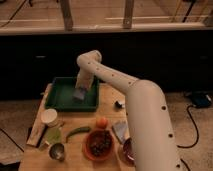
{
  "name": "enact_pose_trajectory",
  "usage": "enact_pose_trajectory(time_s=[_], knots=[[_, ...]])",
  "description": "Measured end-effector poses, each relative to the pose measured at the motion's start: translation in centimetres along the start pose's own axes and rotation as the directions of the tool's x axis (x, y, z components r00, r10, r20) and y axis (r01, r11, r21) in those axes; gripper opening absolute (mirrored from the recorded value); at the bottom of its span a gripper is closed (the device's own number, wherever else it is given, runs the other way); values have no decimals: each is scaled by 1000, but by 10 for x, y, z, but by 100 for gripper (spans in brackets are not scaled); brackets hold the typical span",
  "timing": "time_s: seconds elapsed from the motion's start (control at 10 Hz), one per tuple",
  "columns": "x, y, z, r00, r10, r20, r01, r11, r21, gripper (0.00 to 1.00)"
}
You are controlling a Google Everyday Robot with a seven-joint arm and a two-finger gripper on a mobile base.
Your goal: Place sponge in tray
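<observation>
— What are you looking at, biggest thing first?

— Your white robot arm (pixel 135 100) reaches in from the lower right across the wooden surface (pixel 75 125). Its gripper (pixel 81 90) hangs inside the large dark green rectangular plastic tray (pixel 60 96), which sits directly beneath it.

— And the small blue rectangular sponge (pixel 80 93)?

— You have it clamped in the gripper, low over the tray's right half; whether it touches the floor, I cannot tell.

— Anything nearer you?

— Below the gripper, toward the camera: a round orange bowl (pixel 100 145), a white cup (pixel 49 117), an orange fruit (pixel 101 122).
</observation>
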Motion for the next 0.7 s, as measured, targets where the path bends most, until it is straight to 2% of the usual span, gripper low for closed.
enact_pose_trajectory(time_s=[0.7], knots=[[2,6,-6,1000,-9,15,9,1000,6,33]])
